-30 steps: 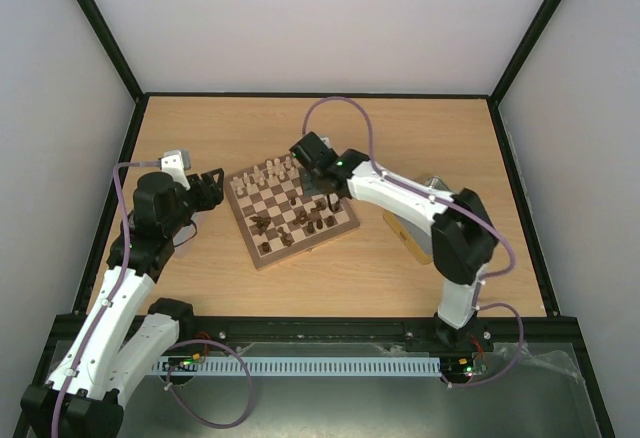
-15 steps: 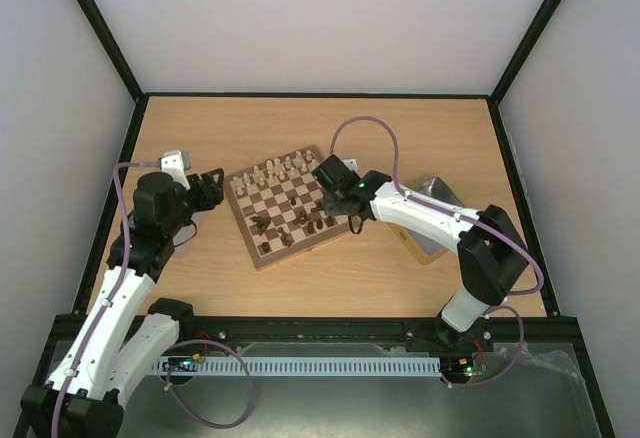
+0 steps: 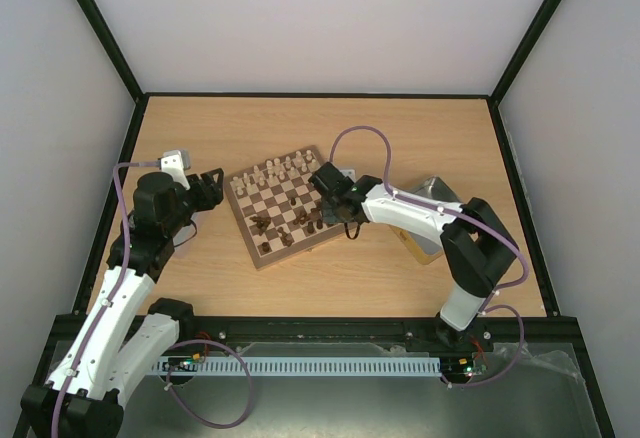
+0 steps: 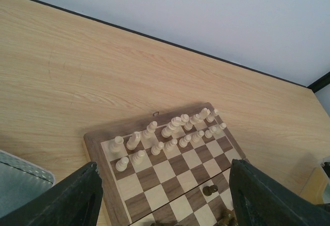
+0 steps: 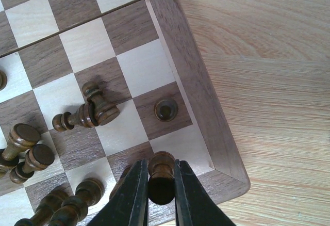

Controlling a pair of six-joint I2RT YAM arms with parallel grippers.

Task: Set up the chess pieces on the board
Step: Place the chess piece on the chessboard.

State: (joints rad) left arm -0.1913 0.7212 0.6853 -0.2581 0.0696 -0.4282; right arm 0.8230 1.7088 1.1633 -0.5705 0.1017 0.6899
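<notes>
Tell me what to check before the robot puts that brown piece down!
1. Right gripper shut on brown piece: ok.
2. Corner square bare: ok.
3. All brown pieces upright: not ok, a fallen piece lies on the board.
4. Left gripper open, off to the board's side: ok.
5. Brown piece's height above the board: cannot tell.

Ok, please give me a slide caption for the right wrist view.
Right fingers grip a dark piece near the board corner; a toppled piece lies nearby.
</notes>
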